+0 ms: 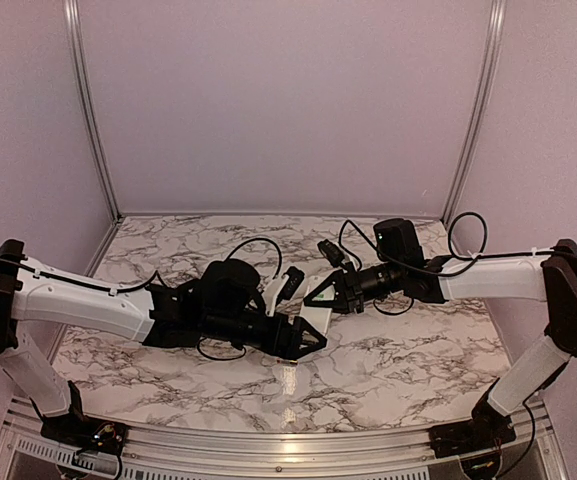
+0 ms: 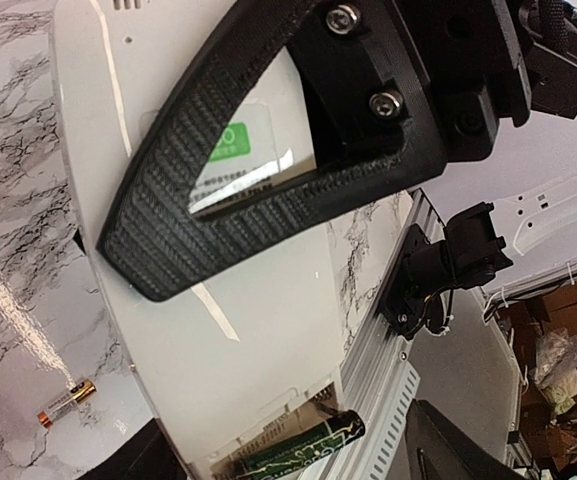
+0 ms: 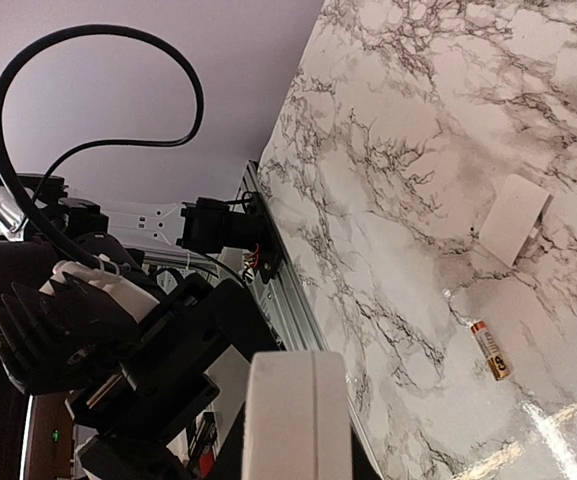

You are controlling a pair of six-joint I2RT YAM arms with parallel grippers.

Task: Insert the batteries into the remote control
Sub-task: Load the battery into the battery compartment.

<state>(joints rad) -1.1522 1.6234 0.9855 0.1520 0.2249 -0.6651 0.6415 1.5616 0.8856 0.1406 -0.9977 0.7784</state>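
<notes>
Remote control [image 2: 268,350] edge pinched in right claw [image 1: 320,297] — left claw [image 1: 316,336] wide over it; loose battery [image 3: 491,350] lies well apart.

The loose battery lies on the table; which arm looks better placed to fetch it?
Left, probably. The right gripper is shut on the remote control and is needed to steady it. The left gripper is open, gripping nothing, so it is free to reach the loose battery.

White remote control [image 2: 268,350], grey-veined marble table [image 1: 398,375]
</notes>
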